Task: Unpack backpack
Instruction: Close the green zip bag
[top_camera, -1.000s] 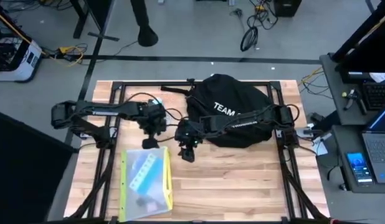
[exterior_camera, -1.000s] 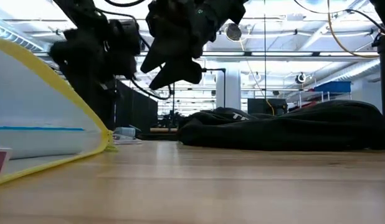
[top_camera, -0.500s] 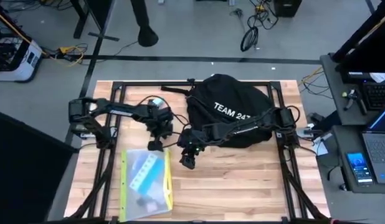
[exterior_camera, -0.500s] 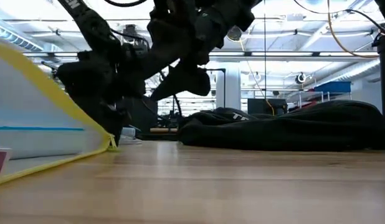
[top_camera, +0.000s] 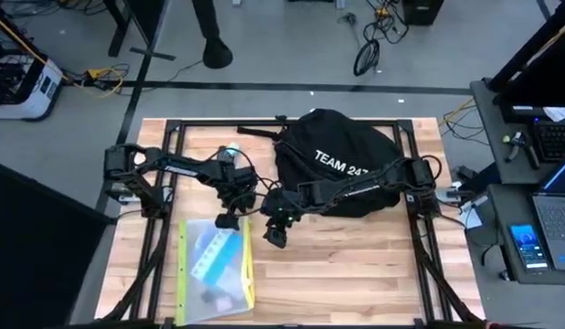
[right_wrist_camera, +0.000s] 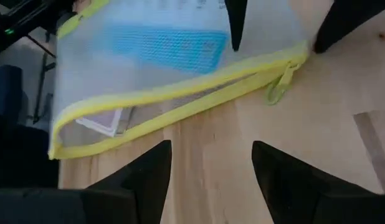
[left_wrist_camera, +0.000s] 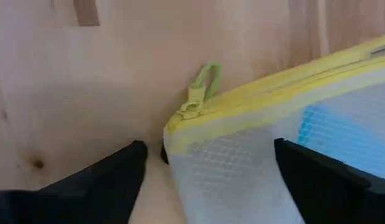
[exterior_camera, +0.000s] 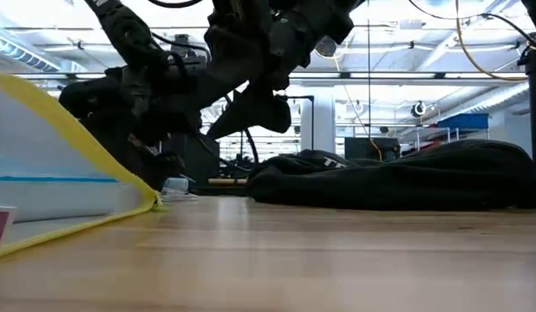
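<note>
Looking largest first, your backpack [top_camera: 342, 163] stays at the table's far edge; the yellow-edged mesh pouch [top_camera: 214, 274] lies unpacked at the near edge. Your left gripper [left_wrist_camera: 205, 165] has dropped, spread, over its zipper corner; right gripper [right_wrist_camera: 211, 168], spread, hovers beside.

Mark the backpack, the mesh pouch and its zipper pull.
backpack [top_camera: 337, 137]: high view, on the black fabric above the white lettering.
mesh pouch [top_camera: 212, 274]: high view, on its clear mesh face.
zipper pull [left_wrist_camera: 205, 79]: left wrist view, on the yellow-green tab at the pouch's corner.
</note>
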Tool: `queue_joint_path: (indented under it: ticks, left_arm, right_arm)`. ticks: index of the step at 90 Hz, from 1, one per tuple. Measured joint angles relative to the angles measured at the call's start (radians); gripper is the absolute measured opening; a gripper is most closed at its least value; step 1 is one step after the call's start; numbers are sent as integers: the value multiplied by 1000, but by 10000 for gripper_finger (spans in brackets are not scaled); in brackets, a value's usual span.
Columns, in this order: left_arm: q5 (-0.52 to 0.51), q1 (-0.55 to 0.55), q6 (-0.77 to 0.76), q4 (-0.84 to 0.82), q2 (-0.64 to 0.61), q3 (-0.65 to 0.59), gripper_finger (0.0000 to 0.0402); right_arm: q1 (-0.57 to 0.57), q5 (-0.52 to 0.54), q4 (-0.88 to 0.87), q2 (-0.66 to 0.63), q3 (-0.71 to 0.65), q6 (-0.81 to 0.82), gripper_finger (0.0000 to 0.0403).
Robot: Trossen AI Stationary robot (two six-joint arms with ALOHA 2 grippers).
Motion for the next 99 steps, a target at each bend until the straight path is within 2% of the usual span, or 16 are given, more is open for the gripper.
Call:
queue_joint_path:
  ticks: [11,20,30,34,54,63,72,77,85,99]
  left_arm:
    - [-3,-13,0,16,6,-1,241]
    - [-3,-16,-1,11,8,-1,155]
    - [6,-17,-1,-1,9,-2,42]
    - [22,-17,-4,-16,9,-2,19]
    - [16,-17,-5,-87,-18,30,2]
    - [12,-18,-1,-99,-54,45,0]
    - [10,-17,0,-104,-85,46,0]
    - [10,-17,0,-101,-98,46,0]
    - [11,-17,0,-102,-110,46,0]
    - [12,-17,0,-94,-114,47,0]
  right_arm:
    - [0,5,-20,0,0,0,205]
    - [0,8,-25,0,0,0,205]
    - [3,29,-26,0,0,9,205]
    - [6,33,-26,0,0,19,205]
    - [30,125,-14,0,-2,56,205]
    - [34,131,68,0,-48,88,205]
    - [33,132,223,0,-127,112,205]
    - [32,138,401,0,-193,98,205]
    - [28,205,596,0,-294,53,205]
    - [8,261,786,1,-403,-4,205]
